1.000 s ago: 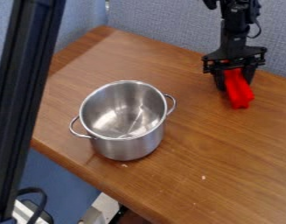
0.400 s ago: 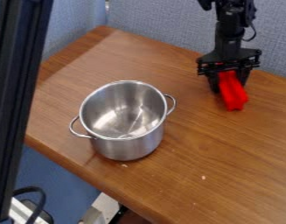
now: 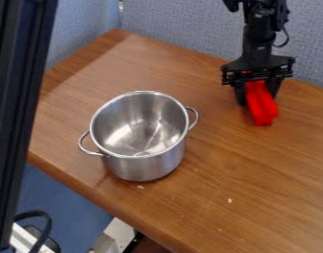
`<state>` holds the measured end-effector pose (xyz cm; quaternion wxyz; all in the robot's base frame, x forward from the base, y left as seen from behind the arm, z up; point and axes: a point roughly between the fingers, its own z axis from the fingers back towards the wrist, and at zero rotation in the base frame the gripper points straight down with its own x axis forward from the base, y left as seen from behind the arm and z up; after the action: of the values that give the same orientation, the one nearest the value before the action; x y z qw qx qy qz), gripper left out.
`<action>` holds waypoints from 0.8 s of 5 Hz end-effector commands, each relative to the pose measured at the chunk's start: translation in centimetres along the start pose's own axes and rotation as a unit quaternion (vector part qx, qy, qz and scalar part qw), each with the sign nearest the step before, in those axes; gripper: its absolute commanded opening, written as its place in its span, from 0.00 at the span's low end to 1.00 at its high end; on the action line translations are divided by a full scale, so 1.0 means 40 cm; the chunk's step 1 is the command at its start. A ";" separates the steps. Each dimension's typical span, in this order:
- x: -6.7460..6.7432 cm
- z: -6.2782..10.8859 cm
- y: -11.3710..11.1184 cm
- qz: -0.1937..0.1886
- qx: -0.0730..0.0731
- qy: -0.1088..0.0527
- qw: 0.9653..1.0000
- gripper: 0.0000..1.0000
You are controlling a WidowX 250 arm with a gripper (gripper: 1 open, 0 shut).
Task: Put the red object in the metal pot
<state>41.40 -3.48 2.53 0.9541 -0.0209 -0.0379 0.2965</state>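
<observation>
Toward the upper right of the frame, the gripper (image 3: 260, 87) points straight down with its jaws clamped on the upper end of the red object (image 3: 262, 104). That block is held above the tabletop (image 3: 243, 178), its long axis running from the jaws down and slightly right in the picture, so most of its length sticks out below the fingers. The metal pot (image 3: 140, 134) stands well apart, toward the lower left of the block, open side up and empty. Judging from this layout, the coming move turns on lifting the block over the near rim and carrying it down-left across the wood.
</observation>
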 end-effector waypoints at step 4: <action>0.010 0.041 0.047 -0.029 0.000 -0.016 0.999 0.00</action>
<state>40.36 -2.69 2.64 0.9637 -0.0137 -0.0375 0.2639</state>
